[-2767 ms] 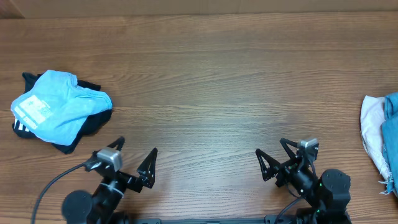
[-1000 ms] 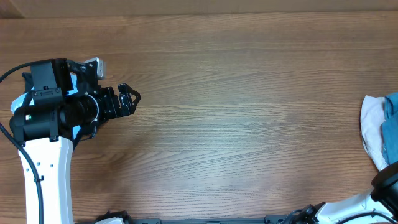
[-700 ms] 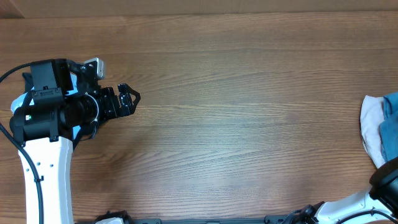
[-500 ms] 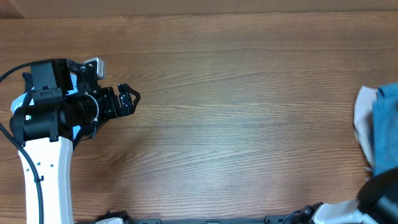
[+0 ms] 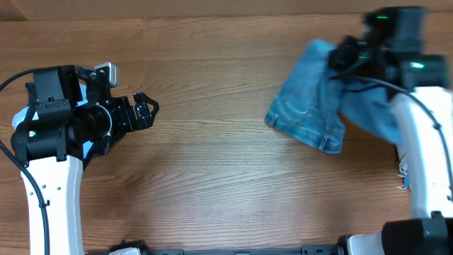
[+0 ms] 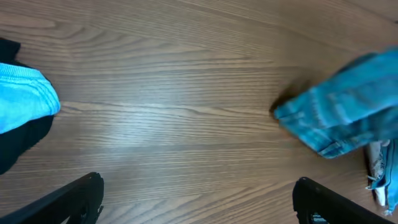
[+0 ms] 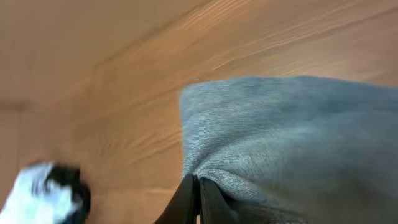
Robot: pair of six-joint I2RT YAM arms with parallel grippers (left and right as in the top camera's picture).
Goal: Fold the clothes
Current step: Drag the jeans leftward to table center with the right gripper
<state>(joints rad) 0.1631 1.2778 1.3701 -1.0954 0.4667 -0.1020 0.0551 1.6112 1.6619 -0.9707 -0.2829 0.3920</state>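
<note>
Two arms are working over a wooden table (image 5: pixel 226 191). At the far left edge of the left wrist view, a sky-blue shirt (image 6: pixel 23 102) is lying on top of a black garment (image 6: pixel 13 142); in the overhead view the left arm is covering most of both. Left gripper (image 5: pixel 146 112) is hovering at the left centre of the overhead frame, just right of that pile, its jaws standing wide apart with nothing between them. Light-blue denim jeans (image 5: pixel 310 113) are hanging bunched and blurred in the upper right of the overhead frame; whether their lower edge is touching the tabletop cannot be told. Right gripper (image 7: pixel 194 198) is pinching a fold of the denim, fingers pressed together on the cloth. A pale frayed scrap (image 6: pixel 375 174) is showing at the lower right edge of the left wrist view, too small to identify.
</note>
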